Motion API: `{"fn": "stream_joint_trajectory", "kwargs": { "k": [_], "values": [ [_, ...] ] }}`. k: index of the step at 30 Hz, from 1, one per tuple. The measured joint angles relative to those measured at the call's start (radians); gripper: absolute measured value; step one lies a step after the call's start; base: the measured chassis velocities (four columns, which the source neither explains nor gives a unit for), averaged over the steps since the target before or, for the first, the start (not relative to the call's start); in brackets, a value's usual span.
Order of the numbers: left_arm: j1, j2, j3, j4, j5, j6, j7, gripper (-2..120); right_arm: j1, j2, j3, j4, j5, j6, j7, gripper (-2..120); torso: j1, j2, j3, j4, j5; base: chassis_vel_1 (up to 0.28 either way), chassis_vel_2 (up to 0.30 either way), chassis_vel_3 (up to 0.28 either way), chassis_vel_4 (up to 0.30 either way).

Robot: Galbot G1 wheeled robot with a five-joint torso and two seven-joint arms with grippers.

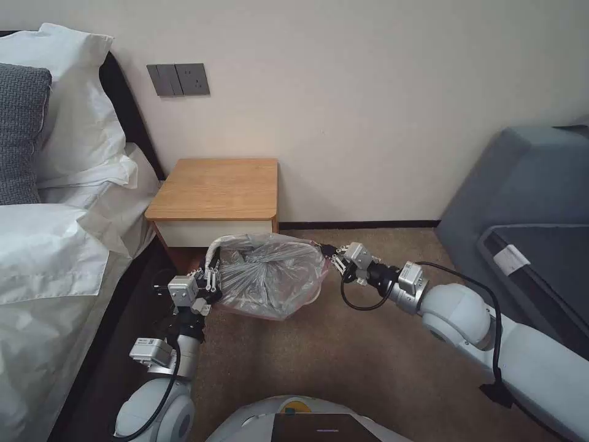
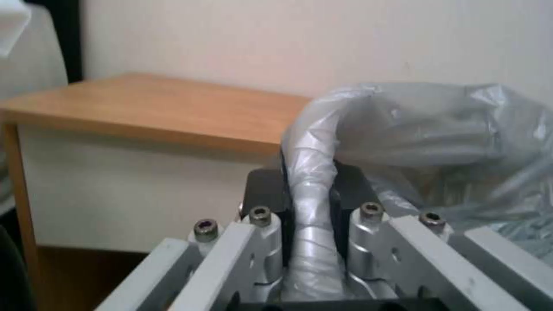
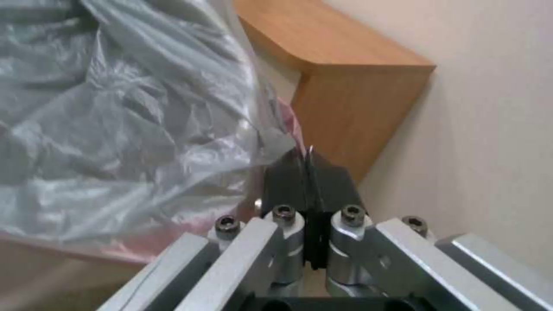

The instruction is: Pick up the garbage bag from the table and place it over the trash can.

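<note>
The garbage bag (image 1: 270, 276) hangs stretched open between my two grippers, low in front of the table (image 1: 215, 187), over the carpet. My left gripper (image 1: 211, 263) is shut on the bag's bunched, rolled edge; the left wrist view shows that roll (image 2: 311, 181) pinched between the dark pads, with the table (image 2: 144, 103) behind. My right gripper (image 1: 328, 250) is shut on the opposite edge. In the right wrist view its pads (image 3: 288, 181) clamp a thin pink-tinted fold of the bag (image 3: 115, 108) beside the table's corner (image 3: 322, 43). The trash can is hidden; I cannot make it out under the bag.
A bed with white pillows (image 1: 61, 202) runs along the left, close to my left arm. A grey upholstered seat (image 1: 527, 202) stands at the right. The wall with a switch plate (image 1: 178, 80) is just behind the table. Brown carpet (image 1: 343, 362) spreads in front.
</note>
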Motion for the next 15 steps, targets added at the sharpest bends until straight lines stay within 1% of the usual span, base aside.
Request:
{"fn": "stream_joint_trajectory", "kwargs": {
  "k": [1, 6, 9, 10, 11, 12, 13, 14, 15],
  "values": [
    [-0.003, -0.001, 0.002, -0.004, -0.024, 0.017, -0.015, 9, -0.006, -0.003, 0.000, -0.001, 0.000, 0.000, -0.002, 0, 0.000, 0.000, 0.000, 0.0000, -0.0001, 0.000, 0.000, 0.000, 0.000],
    [-0.006, -0.004, 0.005, -0.006, -0.043, 0.047, -0.044, 9, -0.019, 0.007, 0.005, 0.004, -0.009, 0.000, -0.006, -2, 0.000, 0.000, 0.000, -0.0001, 0.0000, 0.000, 0.000, 0.000, 0.000],
    [-0.010, -0.010, 0.005, -0.019, -0.070, 0.098, -0.104, 9, -0.062, 0.006, 0.036, 0.035, -0.055, 0.015, -0.035, 11, 0.000, 0.000, 0.000, 0.0001, 0.0000, 0.000, 0.000, 0.000, 0.000],
    [-0.010, -0.010, 0.005, -0.019, -0.070, 0.098, -0.104, 9, -0.062, 0.006, 0.036, 0.035, -0.055, 0.015, -0.035, 11, 0.000, 0.000, 0.000, 0.0001, 0.0000, 0.000, 0.000, 0.000, 0.000],
    [-0.010, -0.012, 0.005, -0.024, -0.077, 0.111, -0.116, 9, -0.083, -0.002, 0.046, 0.045, -0.071, 0.025, -0.043, 15, 0.000, 0.000, 0.000, 0.0002, 0.0000, 0.000, 0.000, 0.000, 0.000],
    [-0.010, -0.014, 0.003, -0.036, -0.085, 0.137, -0.138, 9, -0.119, -0.021, 0.061, 0.058, -0.094, 0.044, -0.054, 22, 0.000, 0.000, 0.000, -0.0004, -0.0002, 0.000, 0.000, 0.000, 0.000],
    [-0.011, -0.014, 0.000, -0.044, -0.090, 0.149, -0.148, 9, -0.142, -0.035, 0.073, 0.065, -0.110, 0.062, -0.061, 26, 0.000, 0.000, 0.000, -0.0004, -0.0002, 0.000, 0.000, 0.000, 0.000],
    [-0.011, -0.014, 0.000, -0.044, -0.090, 0.149, -0.148, 9, -0.142, -0.035, 0.073, 0.065, -0.110, 0.062, -0.061, 26, 0.000, 0.000, 0.000, -0.0004, -0.0002, 0.000, 0.000, 0.000, 0.000],
    [-0.011, -0.014, -0.004, -0.052, -0.093, 0.164, -0.160, 9, -0.162, -0.044, 0.085, 0.070, -0.123, 0.076, -0.069, 30, 0.000, 0.000, 0.000, -0.0002, -0.0001, 0.000, 0.000, 0.000, 0.000]
  ]
}}
